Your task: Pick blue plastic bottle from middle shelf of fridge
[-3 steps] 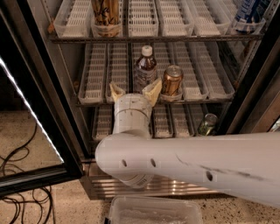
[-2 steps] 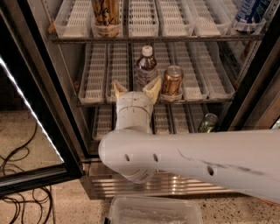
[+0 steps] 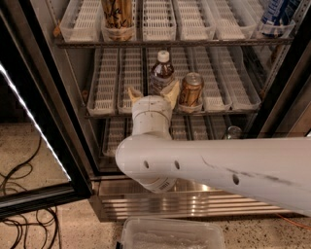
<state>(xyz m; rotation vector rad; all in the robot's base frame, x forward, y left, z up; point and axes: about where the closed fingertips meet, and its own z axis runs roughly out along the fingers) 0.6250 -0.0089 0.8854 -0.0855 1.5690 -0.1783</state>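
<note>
The blue plastic bottle (image 3: 161,72), clear with a white cap and dark liquid, stands upright in a lane tray on the middle shelf (image 3: 108,80) of the open fridge (image 3: 272,82). My gripper (image 3: 152,92) sits just in front of the bottle's lower part, open, its two tan fingertips (image 3: 134,93) spread left and right of the bottle's base. The white arm runs from the lower right and hides the shelf front below the bottle.
A gold-brown can (image 3: 190,90) stands right next to the bottle. A tall tan printed can (image 3: 118,14) and a blue-white container (image 3: 277,14) are on the top shelf. Another can (image 3: 233,132) lies on the lower shelf. The glass door (image 3: 34,126) hangs open left. A clear bin (image 3: 172,234) sits on the floor.
The arm and gripper have shifted slightly right and forward toward the bottle. The bottle and cans have not moved.
</note>
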